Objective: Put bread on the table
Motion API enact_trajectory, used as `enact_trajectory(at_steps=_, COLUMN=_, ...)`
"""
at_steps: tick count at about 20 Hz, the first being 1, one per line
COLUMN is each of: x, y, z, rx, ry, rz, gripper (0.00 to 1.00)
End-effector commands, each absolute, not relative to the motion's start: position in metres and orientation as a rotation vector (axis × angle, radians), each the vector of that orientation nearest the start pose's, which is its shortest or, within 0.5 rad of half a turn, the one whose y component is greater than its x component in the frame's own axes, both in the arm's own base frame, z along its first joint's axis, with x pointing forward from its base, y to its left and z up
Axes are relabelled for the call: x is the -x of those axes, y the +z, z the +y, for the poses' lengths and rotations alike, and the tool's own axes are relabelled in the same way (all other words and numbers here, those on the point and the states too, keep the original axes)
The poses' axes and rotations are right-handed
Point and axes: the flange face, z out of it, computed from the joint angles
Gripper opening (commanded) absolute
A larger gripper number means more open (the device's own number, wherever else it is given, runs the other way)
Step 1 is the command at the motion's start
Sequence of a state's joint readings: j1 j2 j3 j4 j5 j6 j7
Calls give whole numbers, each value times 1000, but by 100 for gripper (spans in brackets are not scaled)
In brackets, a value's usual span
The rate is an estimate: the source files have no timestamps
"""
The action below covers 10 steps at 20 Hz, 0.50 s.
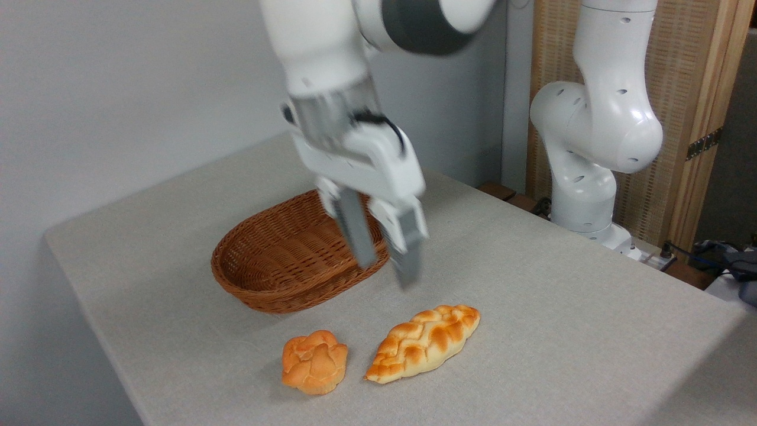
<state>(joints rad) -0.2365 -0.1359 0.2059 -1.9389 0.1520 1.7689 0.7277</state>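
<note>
Gripper [387, 266] hanging in the air, motion-blurred, its two fingers spread apart with nothing between them, tips hovering over the near rim of the brown wicker basket [278, 266] and clear of everything below. Just in front and to the right of it, the braided loaf [424, 343] lies flat on the grey-beige cloth of the table [562, 307], one pointed end toward the camera. The small round knotted bun [314, 361] sits just to the loaf's left, not touching it.

Bright even light, soft shadows on the table [562, 331], motion-blurred pincer [387, 266], sharp elsewhere
</note>
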Motion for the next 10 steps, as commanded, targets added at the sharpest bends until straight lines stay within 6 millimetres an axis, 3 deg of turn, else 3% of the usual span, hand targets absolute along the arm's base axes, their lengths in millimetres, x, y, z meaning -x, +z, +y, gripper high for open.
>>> enact_trajectory(at_steps=1, x=-526, y=588, z=-39, rx=2869, ry=-36, rz=1161, gripper=100)
enact_trajectory(at_steps=5, x=-548, y=617, z=-75, rx=2977, ry=-136, rz=1024, gripper=100)
enact_trajectory(at_steps=10, x=-557, y=610, z=-69, rx=2977, ry=-73, rz=1015, gripper=100)
